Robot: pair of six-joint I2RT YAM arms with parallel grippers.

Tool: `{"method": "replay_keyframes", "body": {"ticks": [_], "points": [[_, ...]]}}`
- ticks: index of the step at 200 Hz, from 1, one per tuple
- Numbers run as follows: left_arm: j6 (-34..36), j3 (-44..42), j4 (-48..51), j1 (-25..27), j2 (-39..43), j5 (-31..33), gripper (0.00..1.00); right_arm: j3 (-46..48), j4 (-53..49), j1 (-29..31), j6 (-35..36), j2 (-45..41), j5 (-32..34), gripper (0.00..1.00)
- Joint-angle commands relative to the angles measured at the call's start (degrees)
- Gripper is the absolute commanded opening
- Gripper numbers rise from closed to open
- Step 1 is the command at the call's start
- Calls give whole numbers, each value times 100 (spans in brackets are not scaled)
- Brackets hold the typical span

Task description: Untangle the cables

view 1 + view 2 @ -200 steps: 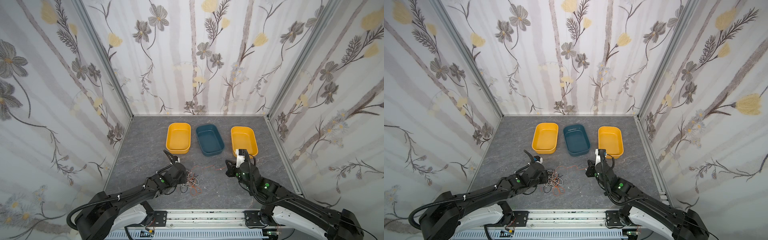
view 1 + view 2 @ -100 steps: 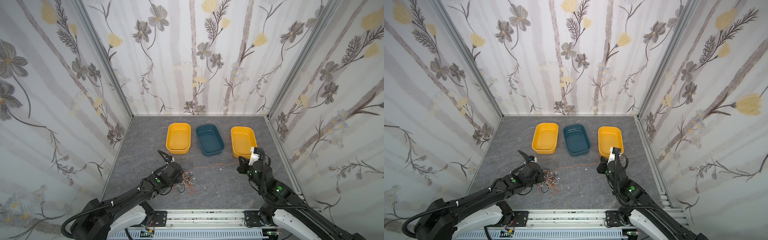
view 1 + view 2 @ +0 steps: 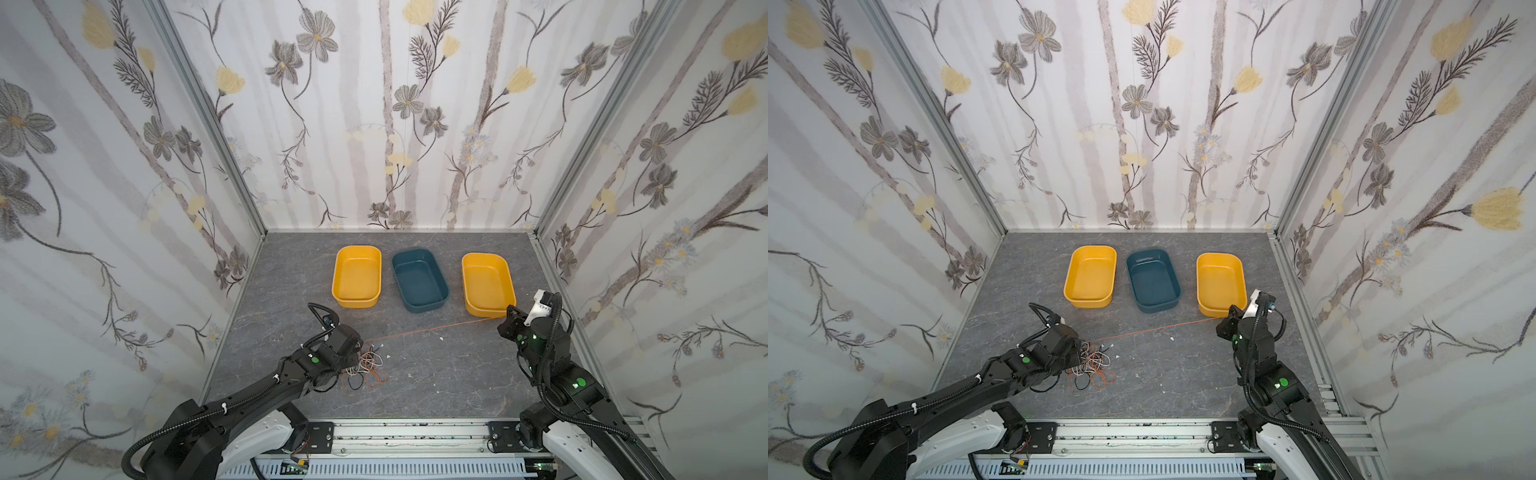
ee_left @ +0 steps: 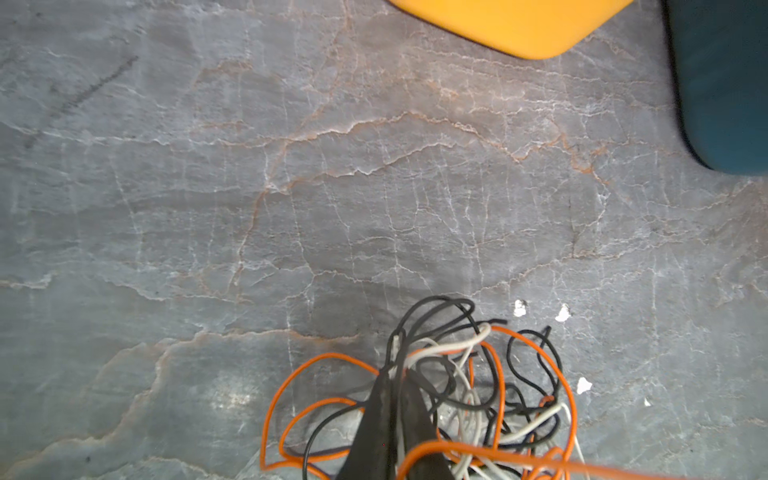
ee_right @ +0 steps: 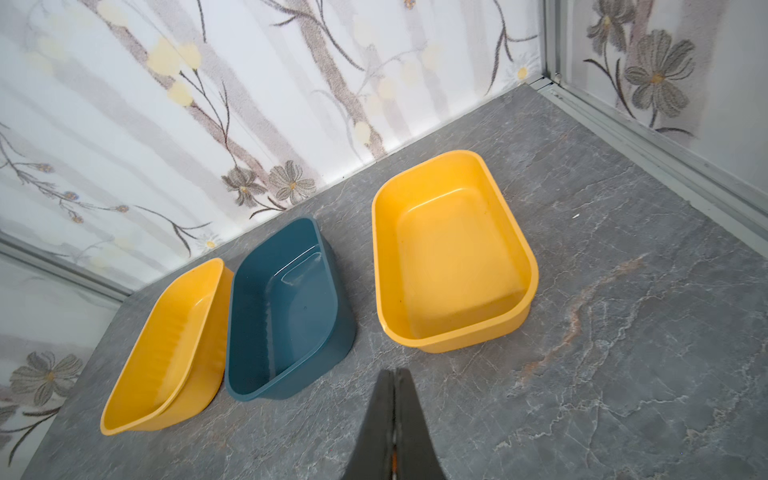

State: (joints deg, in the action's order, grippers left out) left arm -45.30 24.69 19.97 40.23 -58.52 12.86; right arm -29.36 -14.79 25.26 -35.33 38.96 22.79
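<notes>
Cables [image 3: 365, 368]: tangled heap on desk [image 3: 436, 388].
Orange strand [image 3: 436, 329]: stretched from heap to right jaws.
Left jaws: clenched on cables.
Right jaws: clenched on orange strand.

Bright, even light; soft shadow beside cables [image 4: 465, 390] at left gripper [image 4: 394, 376]; orange cable [image 4: 519, 457] blurred; glare in blue tub [image 5: 257, 316].

Two yellow bins [image 3: 356, 276] [image 3: 487, 284] sitting at 11 and 1 o'clock. One teal bin [image 3: 419, 280] sitting at 12. One cable tangle [image 3: 368, 370] lying at 8, mixing three colours. One orange strand [image 3: 432, 329] stretching toward 3. Four white scraps [image 4: 519, 308] showing in left wrist view. Two arms [image 3: 266, 388] [image 3: 548, 353] reaching in.
</notes>
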Motion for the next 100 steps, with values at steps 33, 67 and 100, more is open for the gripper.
{"method": "replay_keyframes", "body": {"ticks": [33,67,100], "points": [[-140,-73,223,-147,72,44,37,-174,51,-414,217,8,-101,0],[216,-201,-434,-163,433,-660,64,-108,604,-420,322,227,-1406,0],[445,-19,-160,-171,729,-817,74,-52,951,-409,239,461,-2085,0]]}}
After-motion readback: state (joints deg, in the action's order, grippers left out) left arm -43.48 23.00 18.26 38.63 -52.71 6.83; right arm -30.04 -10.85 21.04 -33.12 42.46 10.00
